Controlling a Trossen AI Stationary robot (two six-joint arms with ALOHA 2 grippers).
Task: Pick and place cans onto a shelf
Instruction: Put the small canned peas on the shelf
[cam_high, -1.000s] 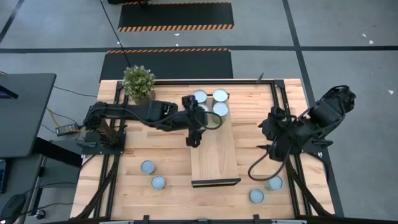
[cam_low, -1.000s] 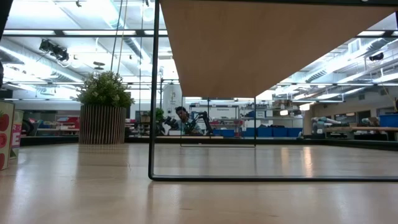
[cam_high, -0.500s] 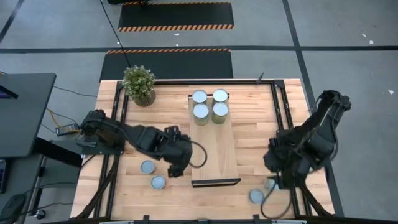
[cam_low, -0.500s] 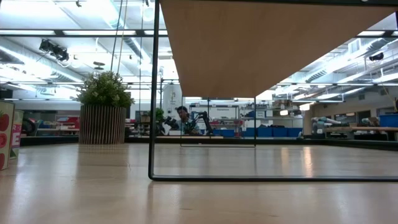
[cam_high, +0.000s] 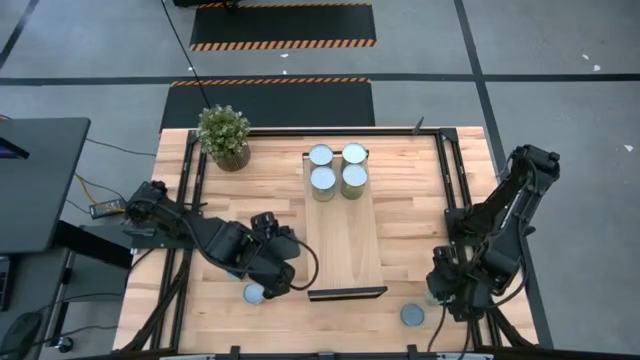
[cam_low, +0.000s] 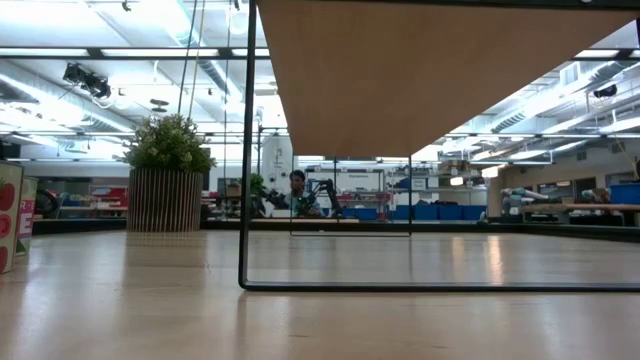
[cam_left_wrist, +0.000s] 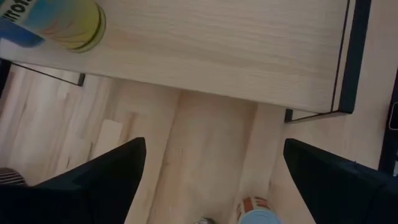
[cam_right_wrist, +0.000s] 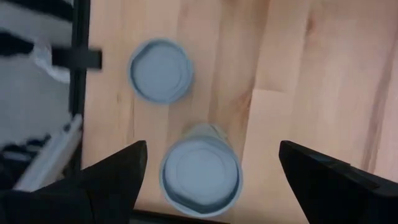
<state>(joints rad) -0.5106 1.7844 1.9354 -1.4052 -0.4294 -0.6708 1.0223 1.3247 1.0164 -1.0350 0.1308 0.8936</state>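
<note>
The right end effector (cam_right_wrist: 205, 158) hangs with its fingers wide apart, holding nothing, above a can (cam_right_wrist: 201, 174); another can (cam_right_wrist: 160, 70) stands nearby on the counter (cam_high: 410, 215). The left end effector (cam_left_wrist: 211, 165) (also spread, empty) hovers beside the shelf (cam_high: 345, 240), where four cans (cam_high: 336, 169) stand together at the far end.

We see two arms built of matte black, rounded segments, with black cables looping loosely beside their joints. The left claw (cam_left_wrist: 211, 180) shows as two broad, flat, dark fingers (cam_left_wrist: 99, 180) tapering to blunt corners, and the right claw (cam_right_wrist: 208, 180) has the same plain black wedge-shaped fingers (cam_right_wrist: 106, 180). No markings or screws can be made out on either.
</note>
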